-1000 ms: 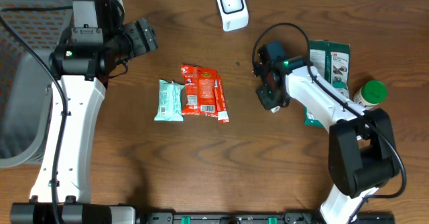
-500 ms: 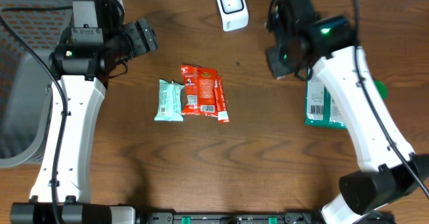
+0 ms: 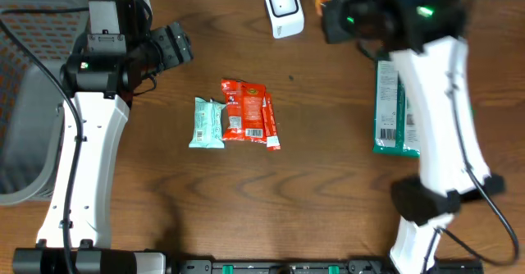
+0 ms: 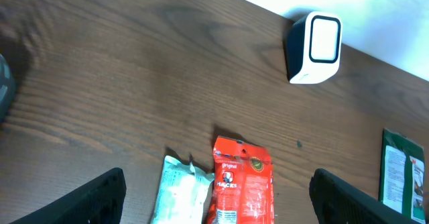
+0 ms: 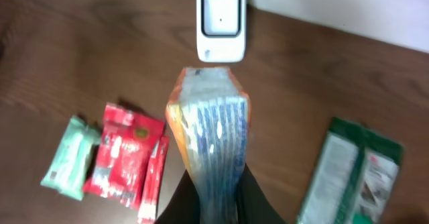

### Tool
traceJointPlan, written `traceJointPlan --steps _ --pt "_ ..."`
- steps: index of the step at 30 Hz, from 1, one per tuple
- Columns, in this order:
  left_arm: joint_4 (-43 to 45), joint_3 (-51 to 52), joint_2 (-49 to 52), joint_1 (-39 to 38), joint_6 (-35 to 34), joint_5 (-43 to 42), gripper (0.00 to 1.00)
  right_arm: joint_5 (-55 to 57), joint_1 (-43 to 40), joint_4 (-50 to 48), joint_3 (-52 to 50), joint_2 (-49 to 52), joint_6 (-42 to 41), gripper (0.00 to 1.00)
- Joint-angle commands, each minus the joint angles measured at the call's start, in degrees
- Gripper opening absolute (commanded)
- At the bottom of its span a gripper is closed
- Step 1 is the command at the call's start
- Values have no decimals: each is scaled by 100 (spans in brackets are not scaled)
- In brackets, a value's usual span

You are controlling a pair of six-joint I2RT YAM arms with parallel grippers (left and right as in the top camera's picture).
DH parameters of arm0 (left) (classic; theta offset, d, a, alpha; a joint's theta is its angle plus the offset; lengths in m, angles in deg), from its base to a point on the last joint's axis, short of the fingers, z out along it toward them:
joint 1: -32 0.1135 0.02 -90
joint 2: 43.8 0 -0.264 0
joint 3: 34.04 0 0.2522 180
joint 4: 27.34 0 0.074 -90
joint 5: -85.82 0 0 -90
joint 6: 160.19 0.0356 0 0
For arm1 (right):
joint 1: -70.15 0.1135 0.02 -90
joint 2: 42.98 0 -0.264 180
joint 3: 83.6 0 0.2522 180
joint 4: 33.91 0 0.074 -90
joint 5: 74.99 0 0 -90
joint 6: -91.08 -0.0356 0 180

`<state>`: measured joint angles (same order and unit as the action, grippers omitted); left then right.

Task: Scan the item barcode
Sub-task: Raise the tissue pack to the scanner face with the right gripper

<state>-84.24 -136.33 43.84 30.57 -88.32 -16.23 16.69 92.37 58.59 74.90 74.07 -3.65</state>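
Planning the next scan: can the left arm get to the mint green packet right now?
Probably yes. The left gripper is open and empty, the mint green packet lies uncovered nearby, and nothing stands between them.

The table is showing dark brown wood grain. The far scanner is showing white, black-ringed. Mid-table a packet is showing red with white print, the wrapper left of it mint green, the right-hand pouch dark green. The lifted bag is showing orange edges, blue stripes.
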Motion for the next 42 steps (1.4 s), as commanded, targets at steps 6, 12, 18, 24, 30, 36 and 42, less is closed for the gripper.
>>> traceJointPlan --steps 6,12,18,24,30,36,42 --pt "-13 -20 -42 17 44 13 88 529 72 -1530 42 1209 227 1" --pt "-13 -20 -42 17 44 13 88 787 70 -2660 42 1969 446 1" --pt "-13 -20 -42 17 44 13 88 1047 57 -3484 42 2656 570 1" --pt "-13 -20 -42 17 44 13 88 844 55 -3991 42 3029 564 1" --pt "-13 -20 -42 17 44 13 88 721 48 -4175 31 3062 433 1" --pt "-13 -20 -42 17 44 13 88 529 9 -4240 31 3110 229 1" --pt "-13 -20 -42 17 44 13 88 485 -127 -4365 31 3257 -352 1"
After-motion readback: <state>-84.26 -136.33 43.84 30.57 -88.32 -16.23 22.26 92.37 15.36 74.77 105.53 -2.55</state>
